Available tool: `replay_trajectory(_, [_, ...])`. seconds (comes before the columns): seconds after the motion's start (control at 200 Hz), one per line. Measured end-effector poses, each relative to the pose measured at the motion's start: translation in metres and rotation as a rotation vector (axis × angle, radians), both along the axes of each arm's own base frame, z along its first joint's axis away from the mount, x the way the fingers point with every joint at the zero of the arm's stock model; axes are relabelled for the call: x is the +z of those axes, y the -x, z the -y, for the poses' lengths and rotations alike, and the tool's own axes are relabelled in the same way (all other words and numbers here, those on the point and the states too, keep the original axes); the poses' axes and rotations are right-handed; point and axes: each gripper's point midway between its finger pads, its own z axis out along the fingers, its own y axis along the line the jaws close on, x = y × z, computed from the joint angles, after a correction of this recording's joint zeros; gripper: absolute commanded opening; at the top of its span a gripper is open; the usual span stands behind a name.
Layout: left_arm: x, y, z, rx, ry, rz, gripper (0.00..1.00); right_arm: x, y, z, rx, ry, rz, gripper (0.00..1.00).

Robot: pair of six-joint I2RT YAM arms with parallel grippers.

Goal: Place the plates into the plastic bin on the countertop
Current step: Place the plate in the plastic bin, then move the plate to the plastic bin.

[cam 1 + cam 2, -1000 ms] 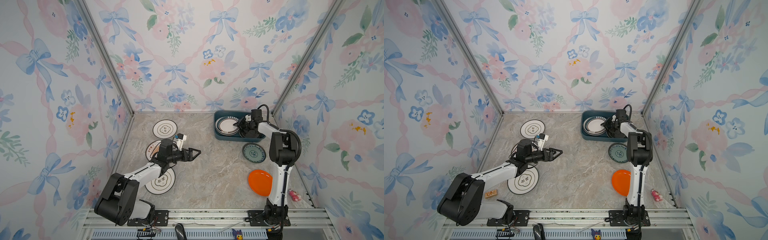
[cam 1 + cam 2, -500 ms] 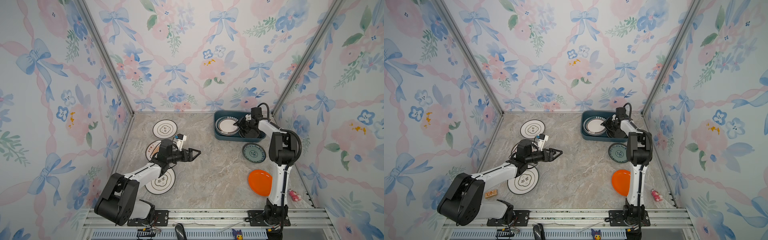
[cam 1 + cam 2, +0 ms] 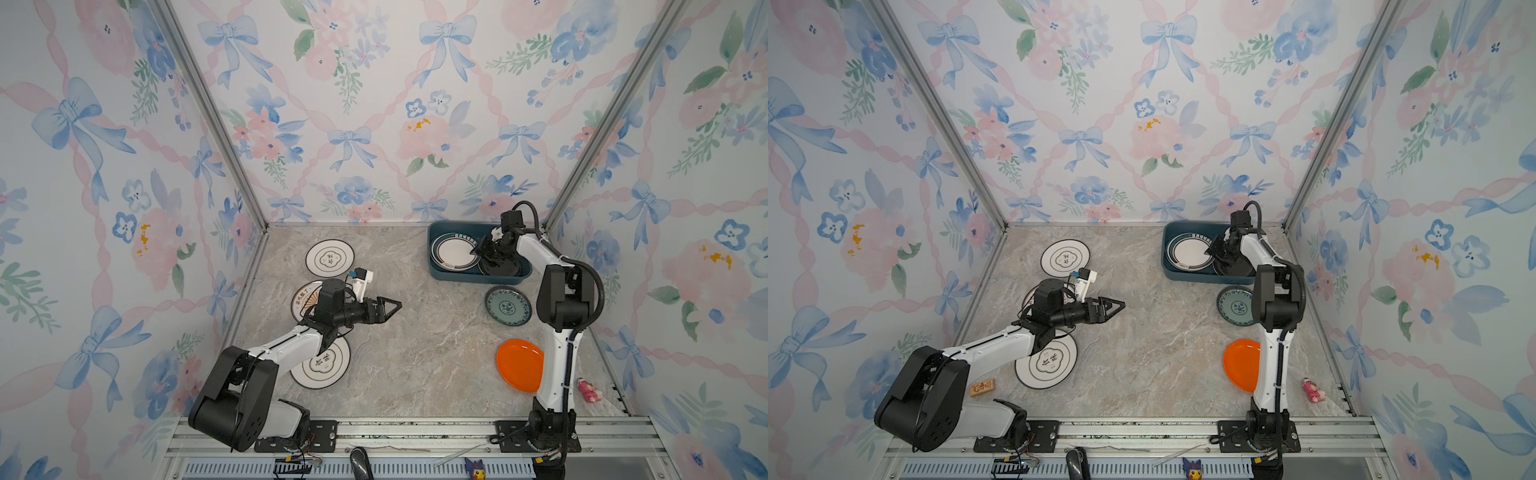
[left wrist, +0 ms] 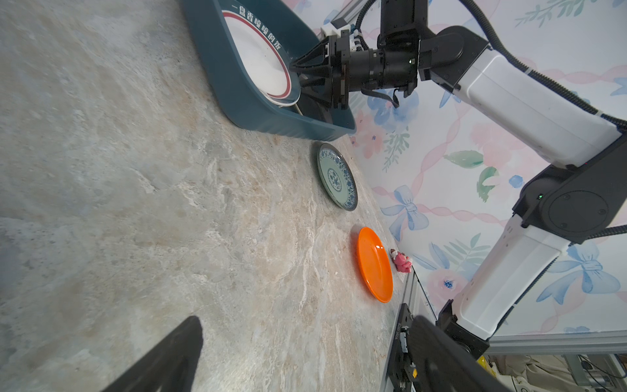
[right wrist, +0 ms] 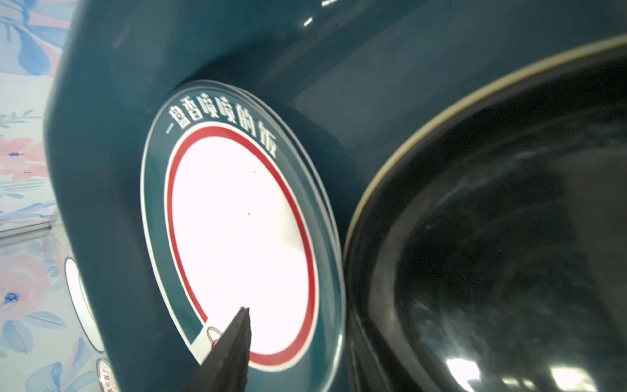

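Observation:
The dark teal plastic bin (image 3: 453, 277) stands at the back right of the countertop (image 3: 428, 345). In it lie a teal-rimmed white plate (image 3: 454, 252) and a black plate (image 3: 505, 270). My right gripper (image 3: 478, 252) reaches into the bin with its jaws apart. One finger (image 5: 234, 346) hangs over the teal-rimmed plate, clear of the black plate's rim (image 5: 373, 190); the other finger is hidden. On the counter lie a blue-green patterned plate (image 3: 508, 306), an orange plate (image 3: 519, 365), two emblem plates (image 3: 329, 257) (image 3: 321, 363) and a sunburst plate (image 3: 302, 296). My left gripper (image 3: 390, 308) hovers open and empty.
A pink toy (image 3: 590, 390) lies by the right wall near the front rail (image 3: 415, 428). A small wooden block (image 3: 982, 387) sits beside the left arm's base. The right arm (image 3: 557, 299) stands over the blue-green and orange plates. Walls close in on three sides.
My right gripper's jaws have spread wider inside the bin. The left arm has stayed still.

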Motion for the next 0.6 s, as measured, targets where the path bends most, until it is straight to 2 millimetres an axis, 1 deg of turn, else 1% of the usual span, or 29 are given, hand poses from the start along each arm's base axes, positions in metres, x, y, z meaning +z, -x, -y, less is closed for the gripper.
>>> replay_trajectory(0.29, [0.000,0.001,0.002,-0.003,-0.003,0.002,0.97,-0.008,0.010,0.011,0.020,0.086,-0.034,0.48])
replay_trajectory(0.415, [0.002,0.003,0.009,-0.015,-0.009,0.008,0.97,-0.006,0.012,0.016,0.020,0.120,-0.030,0.48])
replay_trajectory(0.455, [0.003,0.002,0.013,-0.021,-0.011,0.012,0.97,-0.002,0.015,0.017,0.020,0.126,-0.023,0.48])
replay_trajectory(0.515, [0.005,0.000,0.024,-0.035,-0.015,0.018,0.96,0.011,0.021,0.020,0.015,0.132,-0.006,0.48])
replay_trajectory(0.575, [0.006,-0.001,0.038,-0.057,-0.021,0.019,0.96,0.032,0.028,0.025,0.004,0.142,0.028,0.48])
replay_trajectory(0.6, [0.006,-0.002,0.045,-0.069,-0.023,0.020,0.96,0.046,0.031,0.027,0.001,0.148,0.054,0.48])
